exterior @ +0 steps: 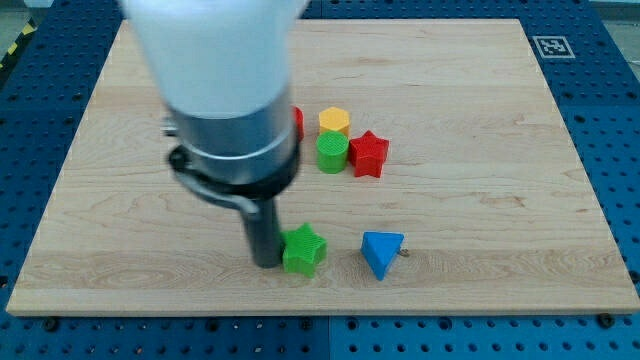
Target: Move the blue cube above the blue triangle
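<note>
My tip rests on the surface near the view's bottom, just left of a green star and touching or almost touching it. There is no gripper here, only the rod, so nothing spreads or pinches. Right of the star, a little apart, lies the blue triangle. Further up, right of the arm's body, sit a green cylinder, a red star beside it, a yellow hexagon just above the cylinder, and a sliver of a red block at the arm's edge. The blue cube does not show anywhere; I judge it is probably hidden behind the arm's wide body, though I cannot tell where. So the task looks to be at an early step, with the cube not yet above the triangle. The next move likely calls for reaching the cube's far side and pushing it toward the spot above the triangle, without shoving the green star into the triangle.
</note>
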Robot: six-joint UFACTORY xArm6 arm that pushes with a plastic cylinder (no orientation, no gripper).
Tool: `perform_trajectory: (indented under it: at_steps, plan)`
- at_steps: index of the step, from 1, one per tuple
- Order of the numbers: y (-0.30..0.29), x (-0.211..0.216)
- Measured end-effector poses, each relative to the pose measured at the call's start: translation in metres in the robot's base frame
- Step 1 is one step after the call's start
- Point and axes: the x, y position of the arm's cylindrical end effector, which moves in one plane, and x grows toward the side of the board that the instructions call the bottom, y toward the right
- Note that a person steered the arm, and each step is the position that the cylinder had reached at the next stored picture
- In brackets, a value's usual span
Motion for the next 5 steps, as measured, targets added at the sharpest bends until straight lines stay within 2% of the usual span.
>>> perform_trajectory:
  at_steps: [1,2,3,4,5]
  plan:
    - [0.032,0.000]
    - [0.039,0.008]
    - [-0.006,0.009]
    - [-0.084,0.000]
    - [-0.158,-0.042]
